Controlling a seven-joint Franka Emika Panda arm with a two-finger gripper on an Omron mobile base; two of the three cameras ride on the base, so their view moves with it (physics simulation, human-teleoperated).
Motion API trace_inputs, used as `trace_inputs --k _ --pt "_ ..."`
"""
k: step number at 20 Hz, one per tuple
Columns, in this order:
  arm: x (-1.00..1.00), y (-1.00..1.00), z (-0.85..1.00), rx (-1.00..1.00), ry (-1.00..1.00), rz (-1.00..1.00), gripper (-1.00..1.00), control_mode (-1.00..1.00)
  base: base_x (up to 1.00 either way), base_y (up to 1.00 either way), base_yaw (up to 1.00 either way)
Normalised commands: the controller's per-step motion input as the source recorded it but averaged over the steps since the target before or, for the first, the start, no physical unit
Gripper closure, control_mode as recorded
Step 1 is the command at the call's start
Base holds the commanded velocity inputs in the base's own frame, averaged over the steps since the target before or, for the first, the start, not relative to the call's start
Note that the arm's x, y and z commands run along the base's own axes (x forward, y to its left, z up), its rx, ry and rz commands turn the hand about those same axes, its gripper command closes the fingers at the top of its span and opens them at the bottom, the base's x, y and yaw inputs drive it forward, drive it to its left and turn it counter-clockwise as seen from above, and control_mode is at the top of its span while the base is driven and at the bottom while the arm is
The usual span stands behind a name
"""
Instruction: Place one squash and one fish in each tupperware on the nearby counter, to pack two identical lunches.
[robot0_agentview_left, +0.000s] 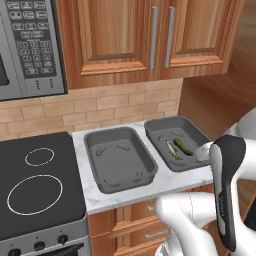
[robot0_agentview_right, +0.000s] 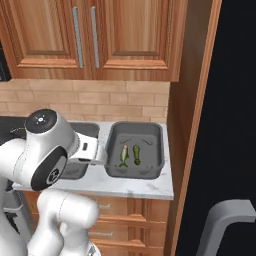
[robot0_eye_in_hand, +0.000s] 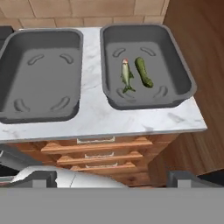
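Two dark grey tupperware sit side by side on the marble counter (robot0_eye_in_hand: 131, 120); the right tupperware (robot0_eye_in_hand: 179, 72) holds one fish (robot0_eye_in_hand: 127, 76) and one squash (robot0_eye_in_hand: 143, 72) lying near each other; the left tupperware (robot0_eye_in_hand: 13, 52) holds nothing; the gripper (robot0_eye_in_hand: 111, 179), pulled back from the counter, has its jaws released and grasps nothing.

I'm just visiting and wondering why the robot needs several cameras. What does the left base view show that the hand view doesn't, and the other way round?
Left base view alone: a stovetop with ring burners, a microwave and wooden wall cabinets.

Hand view alone: the gripper open, its two dark tips far apart.

Both: the marble counter with drawers below, the left tupperware with nothing in it, and the right tupperware holding one fish and one squash side by side.
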Motion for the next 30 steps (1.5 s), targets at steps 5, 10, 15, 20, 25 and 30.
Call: trace_inputs --k 5,10,15,20,25,30 --pt "0.00 0.00 0.00 0.00 0.00 0.00 -1.00 1.00 -1.00 -0.15 0.00" --pt "0.00 0.00 0.00 0.00 0.00 0.00 -1.00 1.00 -1.00 -0.17 0.00" --pt "0.00 0.00 0.00 0.00 0.00 0.00 -1.00 1.00 -1.00 -0.40 0.00" --pt "0.00 0.00 0.00 0.00 0.00 0.00 -1.00 1.00 -0.92 -0.91 0.00" --pt "0.00 0.00 0.00 0.00 0.00 0.00 -1.00 1.00 -0.32 -1.00 -0.08" --pt "0.00 0.00 0.00 0.00 0.00 0.00 -1.00 1.00 0.02 -1.00 -0.11"
